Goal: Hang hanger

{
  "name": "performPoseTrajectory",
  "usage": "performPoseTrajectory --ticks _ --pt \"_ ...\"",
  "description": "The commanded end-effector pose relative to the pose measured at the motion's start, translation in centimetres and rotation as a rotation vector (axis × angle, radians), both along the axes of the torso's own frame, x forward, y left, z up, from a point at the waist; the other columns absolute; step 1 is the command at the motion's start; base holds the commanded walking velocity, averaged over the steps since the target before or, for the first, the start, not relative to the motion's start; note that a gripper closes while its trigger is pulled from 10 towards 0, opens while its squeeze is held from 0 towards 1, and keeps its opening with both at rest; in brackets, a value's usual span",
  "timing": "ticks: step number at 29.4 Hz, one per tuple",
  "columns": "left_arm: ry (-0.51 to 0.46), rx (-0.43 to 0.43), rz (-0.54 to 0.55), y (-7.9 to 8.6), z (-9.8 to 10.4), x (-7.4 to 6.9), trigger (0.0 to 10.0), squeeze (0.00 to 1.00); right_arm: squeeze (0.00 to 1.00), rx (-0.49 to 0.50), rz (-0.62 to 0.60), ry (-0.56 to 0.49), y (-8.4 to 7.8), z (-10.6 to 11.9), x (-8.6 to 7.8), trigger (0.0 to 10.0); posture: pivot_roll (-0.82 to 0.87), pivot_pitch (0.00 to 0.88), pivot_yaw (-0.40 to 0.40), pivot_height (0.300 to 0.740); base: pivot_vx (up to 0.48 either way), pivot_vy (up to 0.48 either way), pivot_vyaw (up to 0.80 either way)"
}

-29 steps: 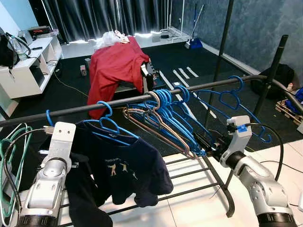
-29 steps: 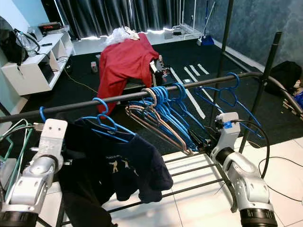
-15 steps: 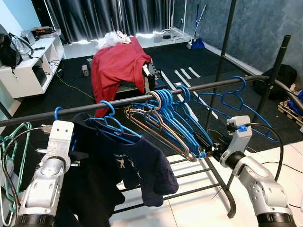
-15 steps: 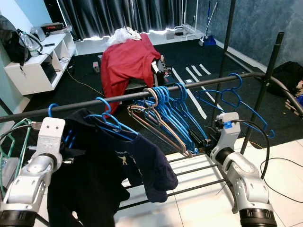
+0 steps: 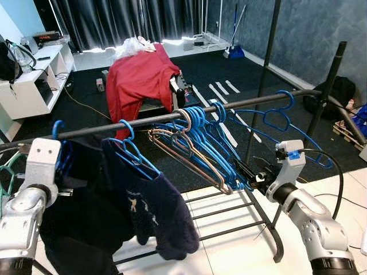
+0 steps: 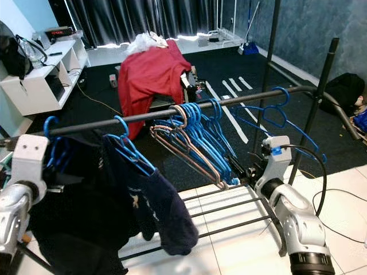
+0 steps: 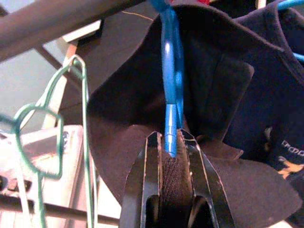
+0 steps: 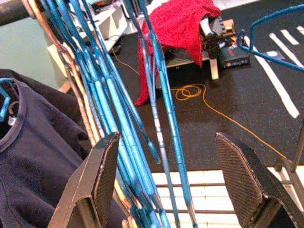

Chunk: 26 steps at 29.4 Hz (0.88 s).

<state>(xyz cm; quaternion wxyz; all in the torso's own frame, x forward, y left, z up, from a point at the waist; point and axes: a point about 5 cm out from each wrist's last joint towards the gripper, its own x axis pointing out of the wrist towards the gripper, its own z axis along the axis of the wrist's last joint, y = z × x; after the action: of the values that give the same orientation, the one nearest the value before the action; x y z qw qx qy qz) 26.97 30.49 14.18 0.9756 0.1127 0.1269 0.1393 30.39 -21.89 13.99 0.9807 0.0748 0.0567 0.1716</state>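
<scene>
Left gripper (image 7: 172,145) clamps blue hanger (image 7: 172,85) neck.

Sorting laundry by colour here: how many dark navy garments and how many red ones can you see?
Dark navy garments, hanging on the rail: 2, a printed tee and a plain top
Red garment, draped further back: 1
Total: 3

No lettering is legible; a small pale print on the navy shirt (image 5: 137,207) stays unreadable.
</scene>
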Motion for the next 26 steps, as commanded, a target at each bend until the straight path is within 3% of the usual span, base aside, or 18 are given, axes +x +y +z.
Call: performPoseTrajectory --ticks 1,2,4,7,9,11,15,23,24,26 --pt "-0.062 -0.039 0.001 0.4 0.3 -0.8 0.0 0.0 0.0 0.018 0.002 -0.006 0.1 0.3 0.0 10.0 -0.11 0.0 0.074 0.735 0.0 0.0 0.0" --pt "-0.062 -0.039 0.001 0.4 0.3 -0.8 0.0 0.0 0.0 0.018 0.002 -0.006 0.1 0.3 0.0 10.0 -0.11 0.0 0.074 0.735 0.0 0.0 0.0" --pt "-0.122 -0.139 -0.05 0.7 0.6 -1.7 0.0 0.0 0.0 0.02 0.005 -0.005 0.1 0.3 0.0 10.0 -0.1 0.0 0.071 0.735 0.0 0.0 0.0" --pt "-0.162 -0.18 -0.088 1.1 1.3 -1.8 0.0 0.0 0.0 0.021 0.006 -0.005 0.1 0.3 0.0 10.0 -0.09 0.0 0.065 0.735 0.0 0.0 0.0" --pt "-0.162 -0.18 -0.088 1.1 1.3 -1.8 0.0 0.0 0.0 0.021 0.006 -0.005 0.1 0.3 0.0 10.0 -0.09 0.0 0.065 0.735 0.0 0.0 0.0" --pt "-0.179 -0.198 -0.207 1.3 2.2 -2.1 0.0 0.0 0.0 0.022 0.011 -0.003 0.2 0.3 0.1 10.0 -0.09 0.0 0.065 0.735 0.0 0.0 0.0" --pt "-0.192 -0.229 -0.298 1.2 2.6 -2.5 0.0 0.0 0.0 0.022 0.013 -0.001 0.2 0.2 0.1 10.0 -0.09 0.0 0.067 0.735 0.0 0.0 0.0" --pt "-0.232 -0.268 -0.319 2.2 2.6 -3.0 0.0 0.0 0.0 0.021 0.014 0.002 0.2 0.2 0.0 10.0 -0.1 0.0 0.069 0.735 0.0 0.0 0.0" --pt "-0.216 -0.302 -0.387 1.8 2.2 -3.6 0.0 0.0 0.0 0.022 0.015 0.003 0.2 0.2 0.0 10.0 -0.09 0.0 0.067 0.735 0.0 0.0 0.0" --pt "-0.211 -0.317 -0.414 1.5 2.1 -3.9 0.0 0.0 0.0 0.023 0.015 0.003 0.2 0.2 0.0 10.0 -0.09 0.0 0.067 0.735 0.0 0.0 0.0"
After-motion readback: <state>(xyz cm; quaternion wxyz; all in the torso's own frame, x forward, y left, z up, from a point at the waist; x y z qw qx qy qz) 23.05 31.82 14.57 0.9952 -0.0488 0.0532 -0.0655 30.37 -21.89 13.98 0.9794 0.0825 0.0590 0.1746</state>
